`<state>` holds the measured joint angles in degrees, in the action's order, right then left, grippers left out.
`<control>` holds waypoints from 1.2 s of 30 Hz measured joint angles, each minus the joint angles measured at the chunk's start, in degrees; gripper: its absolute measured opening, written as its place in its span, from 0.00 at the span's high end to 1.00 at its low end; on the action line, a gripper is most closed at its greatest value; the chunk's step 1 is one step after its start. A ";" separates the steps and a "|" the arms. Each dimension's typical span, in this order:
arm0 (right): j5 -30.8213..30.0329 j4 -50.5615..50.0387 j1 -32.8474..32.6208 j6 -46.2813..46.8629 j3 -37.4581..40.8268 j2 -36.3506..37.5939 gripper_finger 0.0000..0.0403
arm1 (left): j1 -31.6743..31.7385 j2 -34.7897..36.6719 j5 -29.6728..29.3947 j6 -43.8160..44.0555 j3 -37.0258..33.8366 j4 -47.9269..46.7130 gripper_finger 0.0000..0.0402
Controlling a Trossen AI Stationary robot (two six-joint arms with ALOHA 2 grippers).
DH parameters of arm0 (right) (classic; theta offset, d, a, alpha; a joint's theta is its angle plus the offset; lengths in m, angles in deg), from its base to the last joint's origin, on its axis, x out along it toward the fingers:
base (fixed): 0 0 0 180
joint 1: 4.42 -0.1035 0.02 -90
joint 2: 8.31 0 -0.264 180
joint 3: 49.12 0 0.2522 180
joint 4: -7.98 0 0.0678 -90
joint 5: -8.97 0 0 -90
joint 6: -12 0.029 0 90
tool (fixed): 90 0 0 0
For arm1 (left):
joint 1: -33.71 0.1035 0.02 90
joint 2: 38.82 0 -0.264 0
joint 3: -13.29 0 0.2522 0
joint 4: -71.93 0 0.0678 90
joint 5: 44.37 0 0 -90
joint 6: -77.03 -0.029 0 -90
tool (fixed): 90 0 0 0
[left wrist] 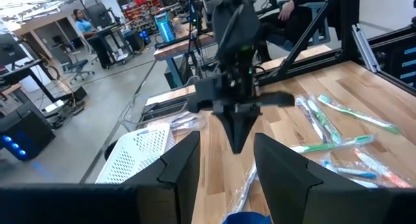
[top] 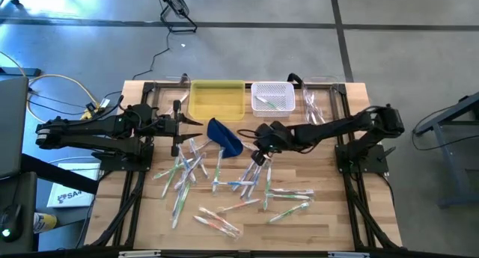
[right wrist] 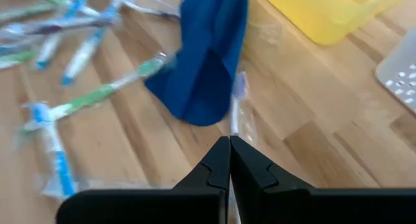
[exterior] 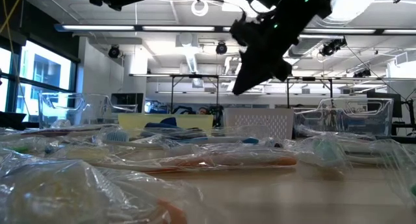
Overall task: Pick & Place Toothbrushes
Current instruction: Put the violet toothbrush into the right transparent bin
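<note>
Left gripper [top: 196,120] waits, jaws apart and empty, beside the pouch [top: 224,135]. Right gripper [top: 260,155] — jaws pinched shut — hangs above scattered toothbrushes [top: 224,185], one wrapped brush [right wrist: 237,104] just ahead, probably its target; tabletop [top: 337,213].

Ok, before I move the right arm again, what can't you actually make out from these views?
- Right gripper: fingers shut, but its own fingers hide whether the toothbrush below is pinched.
- White basket, low view: contents hidden by its side.
- Dark blue pouch, high view: covers whatever lies under it.
- Low view: blurred wrappers block the table; the pile is unreadable.
- Left gripper, left wrist view: finger bases cut off by the bottom edge.
</note>
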<state>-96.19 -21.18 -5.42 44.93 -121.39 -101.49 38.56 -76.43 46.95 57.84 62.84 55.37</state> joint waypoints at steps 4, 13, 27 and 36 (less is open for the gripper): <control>2.42 -0.20 1.40 -0.16 -1.15 -3.22 0.99 | 0.00 0.00 -0.03 0.00 0.00 -0.38 0.65; 7.30 -0.32 1.89 0.18 -1.21 -5.73 0.99 | -0.01 -0.02 -0.80 0.01 0.00 -0.38 0.65; 8.11 0.67 1.87 3.06 -1.19 -8.09 0.90 | 0.02 -0.02 -0.90 0.00 0.00 -0.38 0.65; 5.22 1.14 1.58 2.86 -1.19 -8.59 0.67 | 0.02 -0.01 -0.92 0.00 0.00 -0.36 0.65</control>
<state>-90.97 -20.04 -3.84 47.79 -122.58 -110.08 38.58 -76.44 46.03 57.84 62.84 55.01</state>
